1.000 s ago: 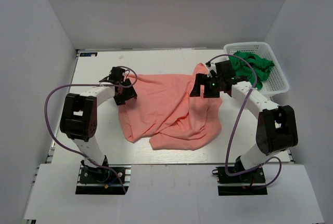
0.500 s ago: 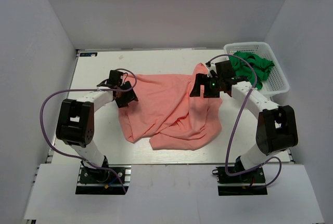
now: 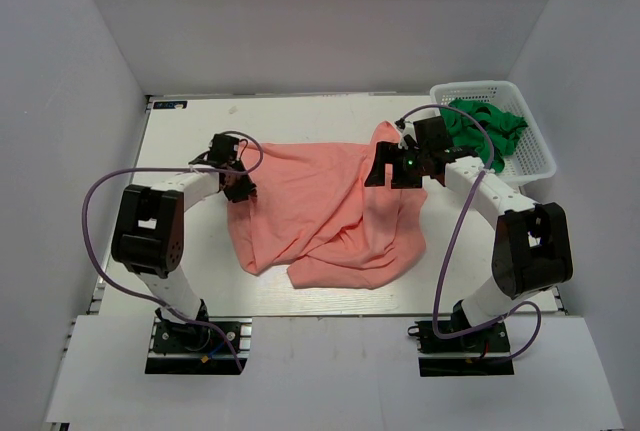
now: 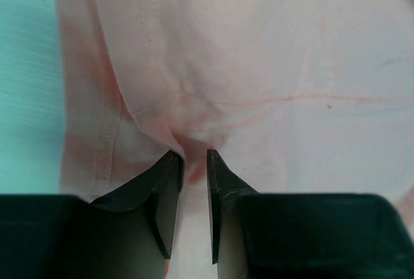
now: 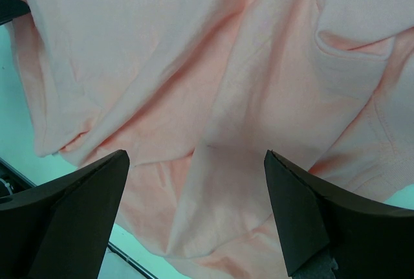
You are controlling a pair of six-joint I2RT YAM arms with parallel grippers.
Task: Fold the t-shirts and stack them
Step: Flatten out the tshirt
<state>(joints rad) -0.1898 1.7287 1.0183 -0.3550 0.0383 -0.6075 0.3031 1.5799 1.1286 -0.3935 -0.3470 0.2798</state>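
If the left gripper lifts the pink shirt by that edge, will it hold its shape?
Likely floppy: the salmon-pink short-sleeved shirt of thin cloth lies in rumpled folds, so it should drape from the left gripper. Probably light: it puckers in small folds. Held at one edge, the rest would likely trail over the white table.

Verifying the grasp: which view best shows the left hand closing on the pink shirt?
Left wrist: close up, the left hand is closing around a fold of the pink shirt. Top external shows the hand small at the shirt's edge; right wrist shows cloth, not the closing grip.
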